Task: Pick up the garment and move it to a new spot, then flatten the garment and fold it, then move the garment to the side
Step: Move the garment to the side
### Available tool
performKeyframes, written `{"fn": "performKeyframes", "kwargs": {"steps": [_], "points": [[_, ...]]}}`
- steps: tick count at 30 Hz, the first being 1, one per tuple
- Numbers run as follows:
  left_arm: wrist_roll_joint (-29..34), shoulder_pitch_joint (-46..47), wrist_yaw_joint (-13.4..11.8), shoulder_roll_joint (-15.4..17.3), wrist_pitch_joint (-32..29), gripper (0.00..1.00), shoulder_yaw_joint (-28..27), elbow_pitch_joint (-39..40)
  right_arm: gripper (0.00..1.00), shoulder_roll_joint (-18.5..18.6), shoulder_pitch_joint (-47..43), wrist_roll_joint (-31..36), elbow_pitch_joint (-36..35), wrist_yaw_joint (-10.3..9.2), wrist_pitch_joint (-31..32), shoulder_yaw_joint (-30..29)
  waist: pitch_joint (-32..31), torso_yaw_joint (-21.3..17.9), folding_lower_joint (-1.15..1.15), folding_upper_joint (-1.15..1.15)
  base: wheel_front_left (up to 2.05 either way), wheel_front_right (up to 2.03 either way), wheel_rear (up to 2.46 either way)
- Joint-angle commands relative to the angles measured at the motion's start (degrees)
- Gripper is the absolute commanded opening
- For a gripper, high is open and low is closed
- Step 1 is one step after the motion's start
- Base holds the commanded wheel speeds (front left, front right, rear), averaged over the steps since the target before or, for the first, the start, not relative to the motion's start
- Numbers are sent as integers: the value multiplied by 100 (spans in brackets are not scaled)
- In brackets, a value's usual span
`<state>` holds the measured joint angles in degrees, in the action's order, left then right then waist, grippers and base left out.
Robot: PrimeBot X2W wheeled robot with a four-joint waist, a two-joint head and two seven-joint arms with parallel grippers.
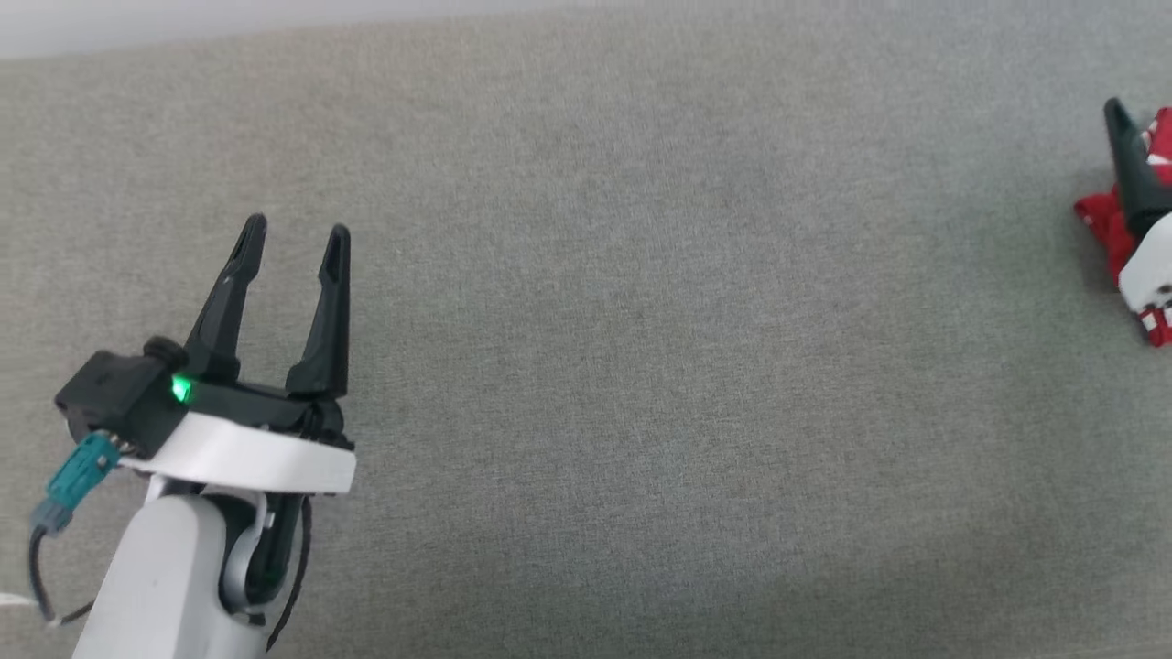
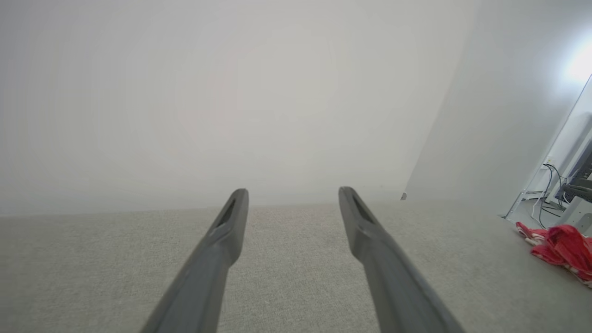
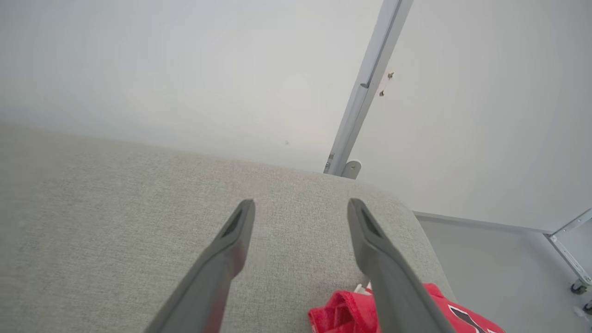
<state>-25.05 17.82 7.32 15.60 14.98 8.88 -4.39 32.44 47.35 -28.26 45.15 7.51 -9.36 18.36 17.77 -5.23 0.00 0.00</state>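
- The left claw [image 1: 296,229] hangs low over the grey cloth surface [image 1: 641,320] on the robot's left, its two fingers spread wide and holding nothing; it is moving, well apart from the work, probably so the middle of the surface is free
- The right claw [image 3: 300,203] is also spread wide with nothing between its fingers; its right finger passes in front of the garment [image 3: 344,310], though whether it touches the cloth cannot be told
- The garment sits at the far right end of the surface, near the rounded corner, with the floor just beyond; in the left wrist view it shows as a low, bunched red heap [image 2: 562,245] rather than a flat sheet
- That spot and shape fit two stages: a rumpled shirt about to be grasped, or a bundle just set down at the side; the head view cuts off too much to settle it
- The visible part [image 1: 1103,220] runs near-to-far along the right edge, so its long axis seems to lie away from the robot
- Which way the neckline or hem points cannot be told
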Motion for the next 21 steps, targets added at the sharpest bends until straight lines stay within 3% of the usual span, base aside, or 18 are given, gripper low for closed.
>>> {"fn": "performKeyframes", "kwargs": {"steps": [1, 10, 21], "points": [[66, -128, 20, -12, 26, 100, -94, 53, 100, -24, -139, -7, -125, -4, -130, 56, -124, 30, 0, 0, 0, 0, 0], [353, -843, 20, -213, 26, 100, -719, 191, 100, -200, -1218, -29, -842, -4, -568, -215, -633, 156, 0, 0, 0, 0, 0], [547, -1803, 20, -342, 26, 100, -1175, 278, 100, -729, -2763, 356, -1887, -4, -585, -1228, -1144, 343, 0, 0, 0, 0, 0]]}}
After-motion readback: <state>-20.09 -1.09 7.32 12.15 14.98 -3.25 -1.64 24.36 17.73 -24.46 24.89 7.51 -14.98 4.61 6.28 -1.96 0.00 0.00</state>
